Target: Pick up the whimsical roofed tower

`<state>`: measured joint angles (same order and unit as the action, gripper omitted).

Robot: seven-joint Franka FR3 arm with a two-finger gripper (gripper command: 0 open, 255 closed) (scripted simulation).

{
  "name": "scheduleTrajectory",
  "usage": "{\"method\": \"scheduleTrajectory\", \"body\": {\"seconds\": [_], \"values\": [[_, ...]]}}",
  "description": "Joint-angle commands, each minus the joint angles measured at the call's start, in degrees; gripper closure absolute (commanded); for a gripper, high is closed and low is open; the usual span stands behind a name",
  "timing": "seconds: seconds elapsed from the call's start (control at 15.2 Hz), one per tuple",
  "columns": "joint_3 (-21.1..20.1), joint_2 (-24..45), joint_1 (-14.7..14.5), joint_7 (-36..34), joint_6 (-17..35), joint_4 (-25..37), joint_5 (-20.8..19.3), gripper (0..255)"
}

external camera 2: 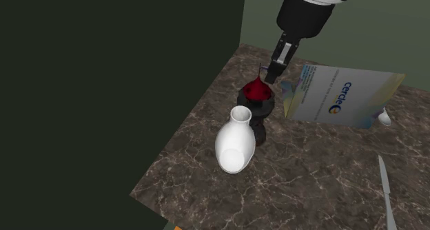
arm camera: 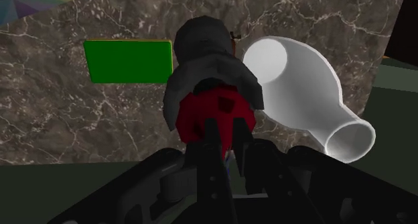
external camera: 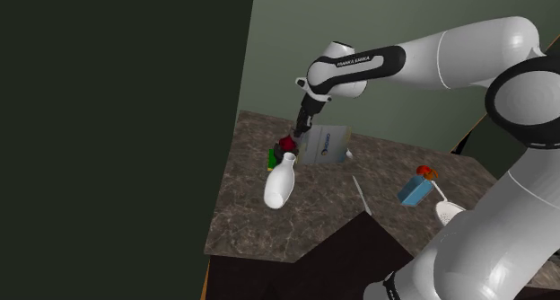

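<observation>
tower point(external camera 2: 256, 92): dark grey rounded body, glossy red pointed roof. gripper point(arm camera: 226, 127) jaws are beside the roof tip.

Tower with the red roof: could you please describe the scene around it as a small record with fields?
tower: dark body, red pointed roof, standing on the marbled table
pincer: above the tower, beside the tip of the roof
white vase: close beside the tower
printed box: behind the tower in the second exterior view
green piece: flat on the table, near the tower
</observation>
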<state>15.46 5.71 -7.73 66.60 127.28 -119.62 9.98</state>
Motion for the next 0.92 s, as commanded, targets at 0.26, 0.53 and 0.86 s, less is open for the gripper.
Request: {"method": "scheduleTrajectory", "body": {"seconds": [0.26,0.53,0.86], "values": [[0.1,-2.1,-0.1,-1.2,-4.2,2.4,-1.2,255],[0.2,-3.2,-0.1,-1.8,-7.1,4.2,-1.8,255],[0.2,-4.0,-0.1,-2.3,-9.4,5.8,-2.2,255]]}}
